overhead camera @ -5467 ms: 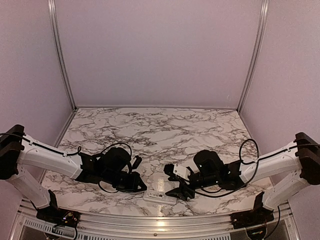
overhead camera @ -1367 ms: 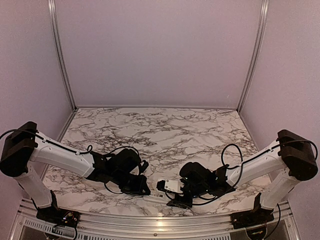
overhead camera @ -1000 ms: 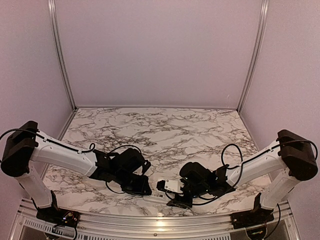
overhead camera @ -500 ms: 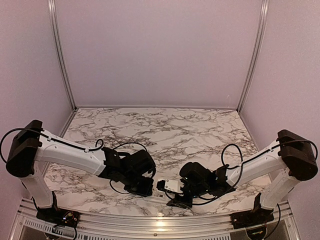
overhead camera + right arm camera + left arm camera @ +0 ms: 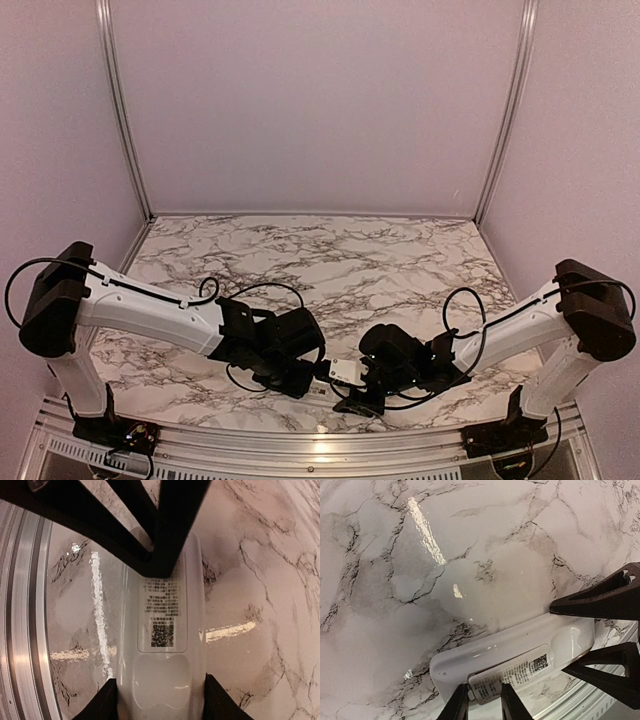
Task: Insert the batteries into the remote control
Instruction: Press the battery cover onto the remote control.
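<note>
The white remote control (image 5: pixel 520 642) lies back-up on the marble table near its front edge. Its labelled battery cover (image 5: pixel 517 671) looks slightly askew. My left gripper (image 5: pixel 484 702) is open by a narrow gap. Its two black fingertips straddle the cover's near end. My right gripper (image 5: pixel 161 700) is shut on the remote control (image 5: pixel 162 675), with a finger pressed to each long side at the opposite end. In the top view the left gripper (image 5: pixel 303 383) and the right gripper (image 5: pixel 350 398) meet over the remote control (image 5: pixel 320 391), which they mostly hide. The batteries are out of view.
An aluminium rail (image 5: pixel 25 630) runs along the table's front edge, right beside the remote. Purple walls with metal posts (image 5: pixel 120 110) enclose the marble table (image 5: pixel 330 260). Black cables loop over both wrists.
My left arm has lowered and turned its gripper at the remote's end, and its fingers have spread a little. The right arm has moved down, and the remote has stayed put.
</note>
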Robot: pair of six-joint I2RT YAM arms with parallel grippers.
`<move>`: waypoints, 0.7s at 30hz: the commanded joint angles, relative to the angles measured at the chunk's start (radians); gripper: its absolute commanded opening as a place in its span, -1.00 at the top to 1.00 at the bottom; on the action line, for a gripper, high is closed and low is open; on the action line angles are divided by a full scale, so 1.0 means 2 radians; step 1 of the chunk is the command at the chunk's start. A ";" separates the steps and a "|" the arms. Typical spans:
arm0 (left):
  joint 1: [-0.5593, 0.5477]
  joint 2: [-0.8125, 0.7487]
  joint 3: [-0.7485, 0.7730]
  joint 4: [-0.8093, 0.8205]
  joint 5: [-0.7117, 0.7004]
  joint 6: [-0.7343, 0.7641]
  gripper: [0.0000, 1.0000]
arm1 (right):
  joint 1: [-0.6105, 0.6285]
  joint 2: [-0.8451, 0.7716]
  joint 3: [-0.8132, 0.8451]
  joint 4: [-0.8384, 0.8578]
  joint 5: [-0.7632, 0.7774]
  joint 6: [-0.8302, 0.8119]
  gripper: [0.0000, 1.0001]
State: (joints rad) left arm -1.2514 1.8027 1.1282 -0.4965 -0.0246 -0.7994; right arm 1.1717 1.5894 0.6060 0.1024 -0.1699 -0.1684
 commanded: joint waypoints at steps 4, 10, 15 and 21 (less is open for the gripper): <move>-0.006 0.037 -0.016 -0.042 -0.015 -0.003 0.51 | 0.006 -0.013 0.001 0.014 0.004 0.004 0.05; -0.006 0.034 -0.021 -0.023 -0.002 -0.001 0.55 | 0.005 -0.048 -0.015 0.046 0.005 0.015 -0.17; -0.006 0.034 -0.025 -0.017 -0.001 0.002 0.59 | -0.002 -0.071 -0.013 0.062 0.009 0.038 -0.40; -0.006 0.035 -0.029 -0.009 0.004 0.003 0.59 | -0.022 -0.064 -0.027 0.111 0.011 0.078 -0.41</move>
State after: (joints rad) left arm -1.2587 1.8061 1.1282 -0.4980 -0.0437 -0.8009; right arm 1.1545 1.4559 0.5732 0.2317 -0.1650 -0.0902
